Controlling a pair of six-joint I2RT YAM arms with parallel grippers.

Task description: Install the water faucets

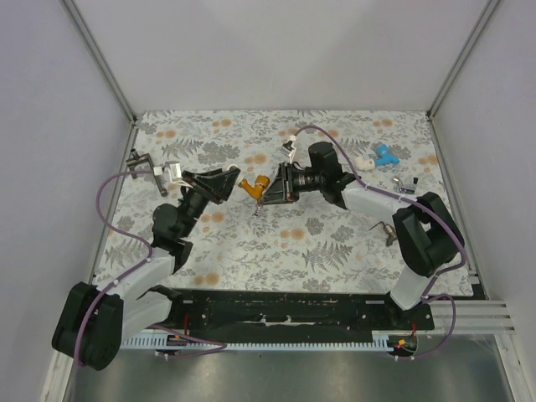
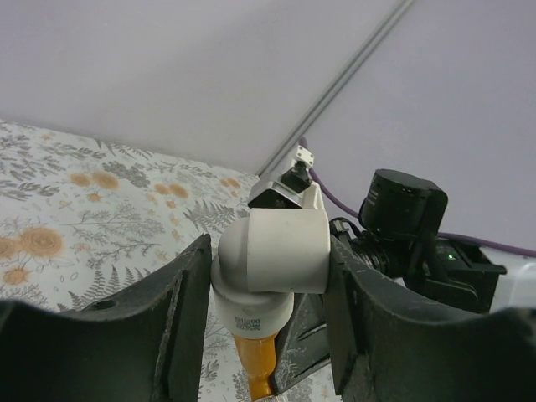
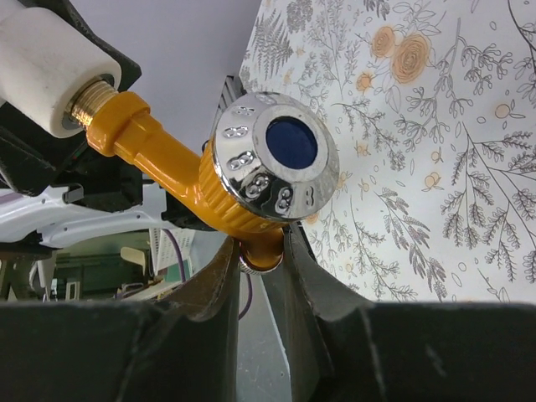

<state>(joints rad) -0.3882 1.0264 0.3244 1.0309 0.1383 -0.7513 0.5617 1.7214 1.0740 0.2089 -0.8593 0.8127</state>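
Observation:
An orange faucet (image 1: 251,186) hangs above the middle of the table between both grippers. My left gripper (image 1: 226,186) is shut on the white elbow fitting (image 2: 272,251) at the faucet's end. The orange stem (image 2: 255,364) runs down from the fitting in the left wrist view. My right gripper (image 1: 270,191) is shut on the faucet's short orange spout (image 3: 266,251), just under the chrome knob with a blue centre (image 3: 275,155). A brass thread (image 3: 88,100) shows where the orange body meets the white fitting (image 3: 50,67).
A blue fitting (image 1: 385,155), a white fitting (image 1: 362,163) and a small metal part (image 1: 406,184) lie at the back right. A dark lever handle (image 1: 138,161) lies at the back left. A brown piece (image 1: 387,228) lies near the right arm.

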